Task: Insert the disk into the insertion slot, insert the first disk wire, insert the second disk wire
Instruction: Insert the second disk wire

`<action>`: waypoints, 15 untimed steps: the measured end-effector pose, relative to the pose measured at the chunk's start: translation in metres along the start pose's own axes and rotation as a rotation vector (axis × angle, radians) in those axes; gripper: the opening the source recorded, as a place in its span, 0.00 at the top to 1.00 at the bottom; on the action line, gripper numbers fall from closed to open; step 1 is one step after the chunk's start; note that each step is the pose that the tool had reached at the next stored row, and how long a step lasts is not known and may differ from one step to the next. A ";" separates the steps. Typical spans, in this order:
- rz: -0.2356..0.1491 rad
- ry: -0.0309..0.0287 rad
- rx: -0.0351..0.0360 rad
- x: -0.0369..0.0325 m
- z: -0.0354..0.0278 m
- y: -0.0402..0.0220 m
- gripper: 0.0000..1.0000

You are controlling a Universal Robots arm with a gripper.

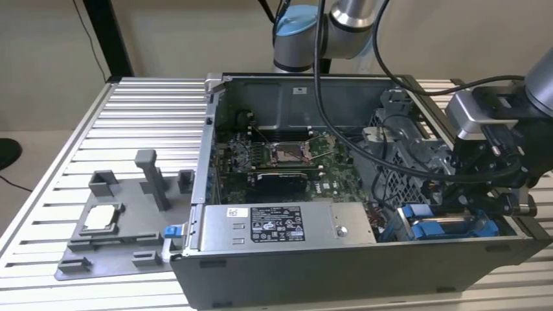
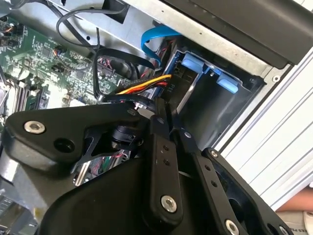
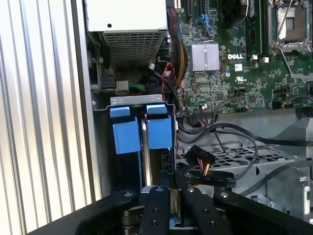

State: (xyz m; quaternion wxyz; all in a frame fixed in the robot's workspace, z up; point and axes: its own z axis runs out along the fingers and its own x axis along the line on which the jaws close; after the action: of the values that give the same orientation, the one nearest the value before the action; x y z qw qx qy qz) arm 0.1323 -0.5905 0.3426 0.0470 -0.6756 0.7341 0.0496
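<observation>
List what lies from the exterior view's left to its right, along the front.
Grey fixture tray → power-supply box → blue disk carriers in their bay → gripper at the case's right end.

A ribbed metal worktop (image 1: 129, 116) is seen in the exterior view. An open computer case (image 1: 346, 272) is set on it toward 4 o'clock, and a grey fixture tray (image 1: 112, 249) with upright posts is placed on it at 8 o'clock.

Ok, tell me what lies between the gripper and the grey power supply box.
In the first wrist view, two blue carrier tabs in the drive bay lie between the gripper and the power supply box.
</observation>
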 end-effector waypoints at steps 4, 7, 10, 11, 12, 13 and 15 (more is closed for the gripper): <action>-0.003 0.0000 -0.0004 0.0001 0.0007 0.0000 1.00; -0.006 0.0000 -0.0006 0.0002 0.0014 0.0000 1.00; -0.008 -0.0001 -0.0008 0.0003 0.0023 -0.0001 1.00; -0.009 -0.0001 -0.0008 0.0004 0.0027 -0.0001 1.00; -0.010 0.0000 -0.0008 0.0004 0.0030 -0.0001 1.00; -0.011 0.0001 -0.0007 0.0004 0.0031 -0.0001 1.00; -0.013 0.0001 -0.0004 0.0004 0.0034 -0.0001 1.00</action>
State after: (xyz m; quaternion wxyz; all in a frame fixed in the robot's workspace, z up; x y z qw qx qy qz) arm 0.1323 -0.5905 0.3392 0.0472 -0.6802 0.7298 0.0495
